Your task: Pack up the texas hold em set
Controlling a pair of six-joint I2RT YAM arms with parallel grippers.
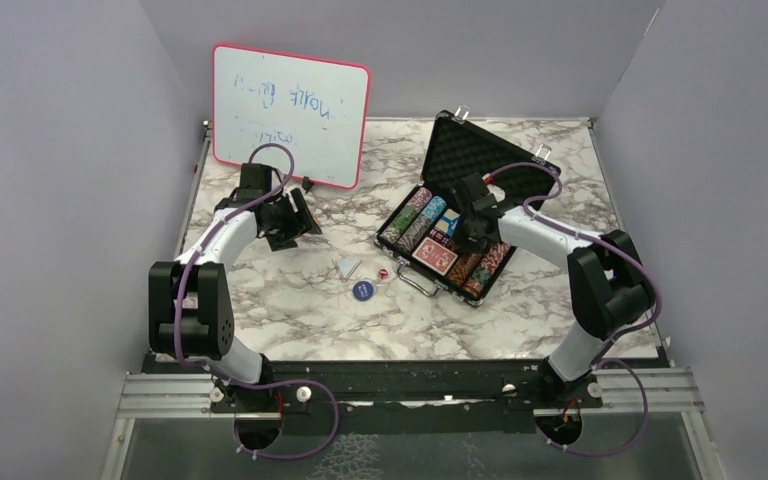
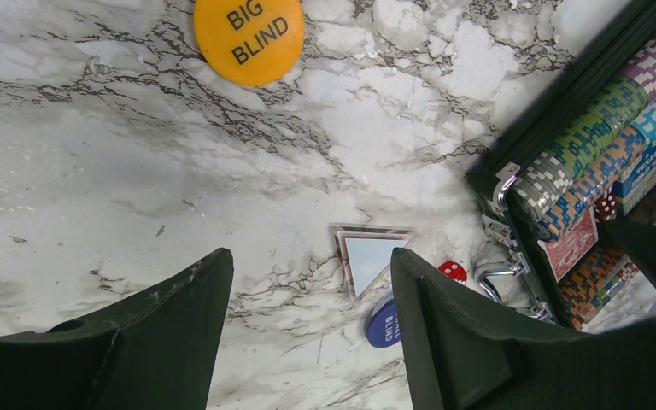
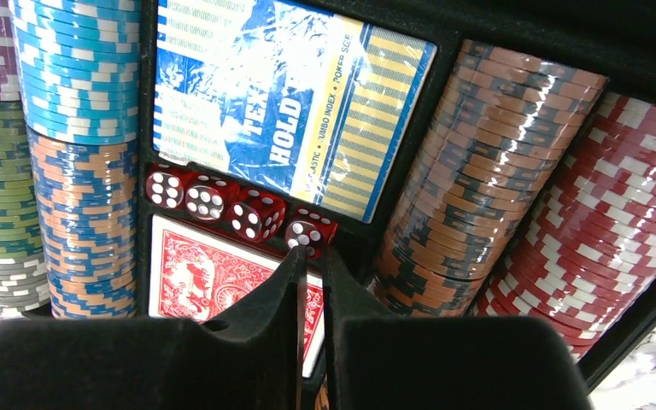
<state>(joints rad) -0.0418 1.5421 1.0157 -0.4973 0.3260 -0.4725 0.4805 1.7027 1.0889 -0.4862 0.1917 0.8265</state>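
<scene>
- My right gripper [image 3: 313,256] hangs over the open black case [image 1: 485,150]. Its jaws are pressed together with nothing seen between them, and the tips sit just beside the last of four red dice [image 3: 239,209] lined up in their foam slot.
- In my right wrist view, the red-backed cards [image 3: 196,278] lie just below the dice and a blue card box [image 3: 290,94] just above. Striped chip stacks [image 3: 478,171] fill the rows on either flank.
- The case sits on the right half of the marble table [image 1: 290,320] with its lid raised toward the back wall. Its metal handle [image 2: 500,278] faces the loose pieces.
- My left gripper [image 2: 307,265] hovers above bare marble to the left of the case, jaws spread wide, holding nothing.
- Outside the case on the table are an orange button [image 2: 248,38] marked BIG BLIND, a blue button [image 2: 382,323], a single red die [image 2: 453,271] just beside the handle, and a pale triangular piece [image 2: 367,256] near the blue button.
- A pink-framed whiteboard [image 1: 290,115] stands at the back left.
</scene>
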